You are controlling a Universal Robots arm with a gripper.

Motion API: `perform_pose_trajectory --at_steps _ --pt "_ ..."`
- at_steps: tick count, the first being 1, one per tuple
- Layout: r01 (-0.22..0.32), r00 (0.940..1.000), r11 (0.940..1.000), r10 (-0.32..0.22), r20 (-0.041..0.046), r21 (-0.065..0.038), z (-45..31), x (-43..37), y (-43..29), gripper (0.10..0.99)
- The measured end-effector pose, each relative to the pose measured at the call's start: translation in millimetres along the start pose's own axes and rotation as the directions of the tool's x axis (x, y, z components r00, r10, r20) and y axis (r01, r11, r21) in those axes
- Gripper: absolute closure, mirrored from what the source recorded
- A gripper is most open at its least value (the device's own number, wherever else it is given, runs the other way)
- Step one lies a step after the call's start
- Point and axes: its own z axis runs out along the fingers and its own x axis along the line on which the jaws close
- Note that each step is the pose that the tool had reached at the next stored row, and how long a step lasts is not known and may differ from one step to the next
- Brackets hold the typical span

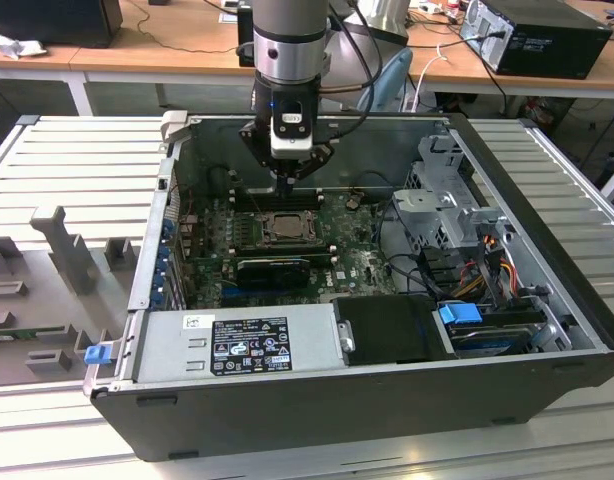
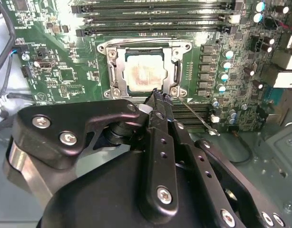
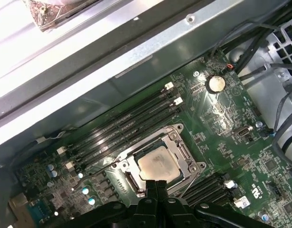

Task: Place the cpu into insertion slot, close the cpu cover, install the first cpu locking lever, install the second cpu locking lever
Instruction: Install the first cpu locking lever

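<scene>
The cpu (image 2: 145, 71), a pale silver square, lies seated in the insertion slot (image 1: 251, 228) on the green motherboard. The cpu cover (image 2: 180, 64), a dull metal frame, lies flat around it, and both wrist views show the chip (image 3: 158, 164) through its window. My gripper (image 2: 160, 96) is shut with nothing between its black fingers. Its tip sits at the socket's edge, by the corner nearest the short memory slots. From that corner a thin wire locking lever (image 2: 199, 119) sticks out slanting over those slots. In the exterior view the gripper (image 1: 287, 183) hangs just behind the socket.
The open computer case (image 1: 547, 250) walls in the board. Long memory slots (image 2: 155, 21) run beside the socket, capacitors (image 2: 227, 64) line another side, and a black card (image 1: 272, 268) stands before it. Drive bays (image 1: 447, 200) and cables crowd the exterior view's right.
</scene>
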Motion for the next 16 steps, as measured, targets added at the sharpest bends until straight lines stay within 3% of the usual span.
perform_pose_trajectory --at_steps 4,9,13,16 --pt "0.053 0.9986 0.9986 -0.053 -0.0013 0.0 0.0 0.0 0.0 0.98" --pt "0.13 0.9915 0.9915 -0.13 -0.0032 0.0 0.0 0.0 0.0 0.98" --pt "0.186 0.9825 0.9826 -0.186 -0.0047 0.0 0.0 0.0 0.0 0.98" --pt "0.24 0.9708 0.9708 -0.24 -0.006 0.0 0.0 0.0 0.0 0.98"
